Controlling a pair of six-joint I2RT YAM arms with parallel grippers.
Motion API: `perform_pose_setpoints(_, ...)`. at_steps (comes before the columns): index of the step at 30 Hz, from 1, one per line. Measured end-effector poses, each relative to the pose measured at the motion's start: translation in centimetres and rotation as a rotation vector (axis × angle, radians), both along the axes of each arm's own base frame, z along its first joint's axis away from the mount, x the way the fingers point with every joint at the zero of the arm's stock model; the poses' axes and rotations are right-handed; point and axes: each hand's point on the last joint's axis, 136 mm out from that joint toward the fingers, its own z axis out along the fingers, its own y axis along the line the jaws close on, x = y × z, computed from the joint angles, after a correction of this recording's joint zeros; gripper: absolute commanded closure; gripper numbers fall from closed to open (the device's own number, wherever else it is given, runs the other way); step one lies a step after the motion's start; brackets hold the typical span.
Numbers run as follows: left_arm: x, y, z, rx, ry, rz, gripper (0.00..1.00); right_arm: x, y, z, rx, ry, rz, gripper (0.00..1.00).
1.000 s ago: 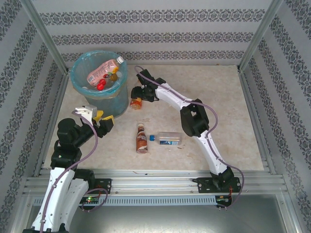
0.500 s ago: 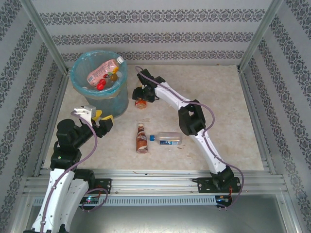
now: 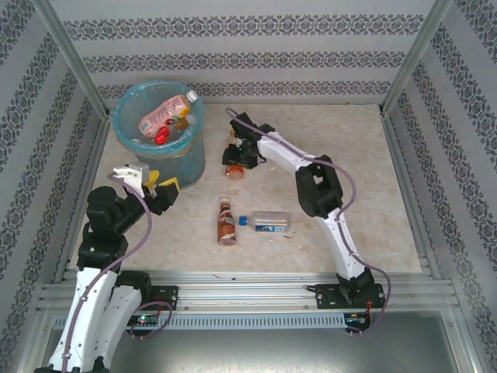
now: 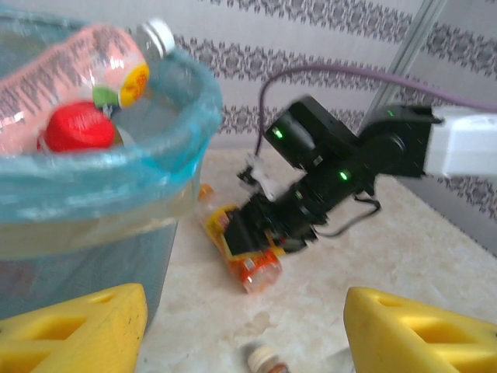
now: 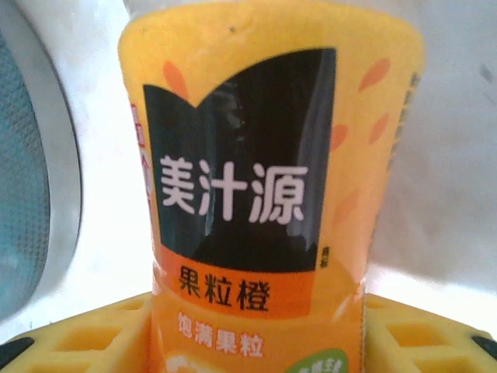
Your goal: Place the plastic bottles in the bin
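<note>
Left pincer: near left, spread wide and empty, yellow fingers aimed past the bin's side.
Brown bottle: lying on the worktop near centre, cap pointing far; its label is too small to read.
Clear bottle: on its side just right of the brown one, blue cap toward it; the blue label cannot be read.
Right pincer: further back, closing around the orange juice bottle, with a yellow pad on each side.
Orange juice bottle: low over the worktop, near the bin's right side but apart from it; whether it has left the surface cannot be told.
Risk, grip: the wall is round and glossy, so on the lift the bottle could twist or slide out of the pads.
Risk, path: the bin stands close to the left, so a low swing could clip its wall or snag the bag.
Writing: white characters 美汁源 on a black panel, 果粒橙 on the orange band beneath, and a smaller line below, 饱满果粒.
Bin: far left, blue bag folded over the rim, already heaped.
Pink-labelled bottle: lies on top at rim height beside a red cap; its print is blurred.
Risk, drop: with the heap this high, a released bottle may bounce off it and roll back out.
</note>
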Motion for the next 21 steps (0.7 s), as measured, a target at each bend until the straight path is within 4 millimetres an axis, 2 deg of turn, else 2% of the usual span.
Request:
perform_pose_setpoints(2, 0.1, 0.1, 1.5, -0.01, -0.014, 0.006, 0.31, -1.4, -1.0, 1.7, 0.014, -0.019, 0.007, 0.49)
perform_pose_setpoints(6, 0.8, 0.2, 4.7, -0.037, 0.001, 0.02, 0.3, -4.5, -3.0, 6.6, 0.062, -0.113, 0.032, 0.51)
perform_pose_setpoints(10, 2.4, -0.4, 7.9, -0.088, 0.041, 0.0, 0.3, -8.1, -5.0, 11.9, 0.122, -0.243, 0.07, 0.53)
perform_pose_setpoints(12, 3.5, -1.0, 8.9, -0.132, 0.073, -0.027, 0.31, -9.7, -5.6, 14.3, 0.156, -0.315, 0.097, 0.52)
perform_pose_setpoints(14, 4.4, -1.7, 9.2, -0.182, 0.114, -0.062, 0.31, -11.2, -5.8, 16.3, 0.187, -0.381, 0.132, 0.53)
perform_pose_setpoints(16, 5.7, -2.5, 8.7, -0.241, 0.171, -0.097, 0.32, -12.7, -5.5, 18.2, 0.224, -0.449, 0.182, 0.53)
perform_pose_setpoints(21, 7.1, -4.1, 8.1, -0.365, 0.269, -0.183, 0.32, -15.8, -4.3, 21.6, 0.318, -0.562, 0.297, 0.54)
